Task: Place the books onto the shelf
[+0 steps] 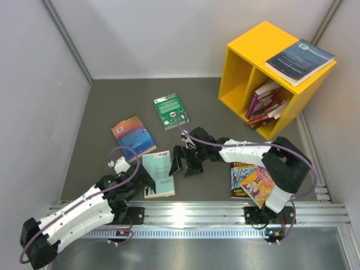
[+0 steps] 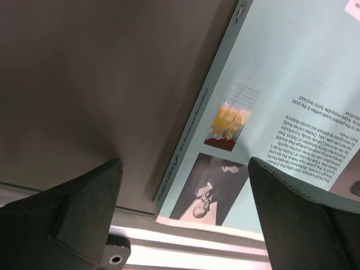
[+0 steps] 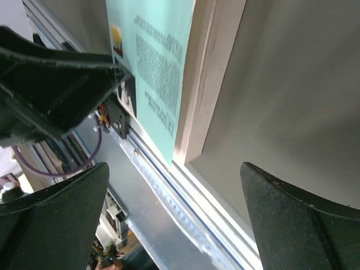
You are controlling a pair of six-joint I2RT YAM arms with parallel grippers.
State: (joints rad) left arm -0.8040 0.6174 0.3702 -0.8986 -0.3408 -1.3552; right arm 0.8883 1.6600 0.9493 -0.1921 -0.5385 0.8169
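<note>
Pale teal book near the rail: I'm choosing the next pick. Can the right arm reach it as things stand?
Probably yes: the right gripper hangs open beside the page edge of the pale teal book, nothing between, though the left gripper crowds its spine side.

Shelf: your yellow cube (image 1: 251,48), split into two compartments, stands at the far right.
Shelf top: a dark blue book (image 1: 300,61) lies flat on it.
Right compartment: you'll see several books (image 1: 265,106) slumped at a lean.
Green book (image 1: 171,111): flat, mid-table.
Blue-and-orange book (image 1: 133,136): flat, left of centre.
Teal book (image 1: 158,174): flat at the near edge, back cover up.
Near right: two bright cartoon-covered books (image 1: 250,180), overlapping.
</note>
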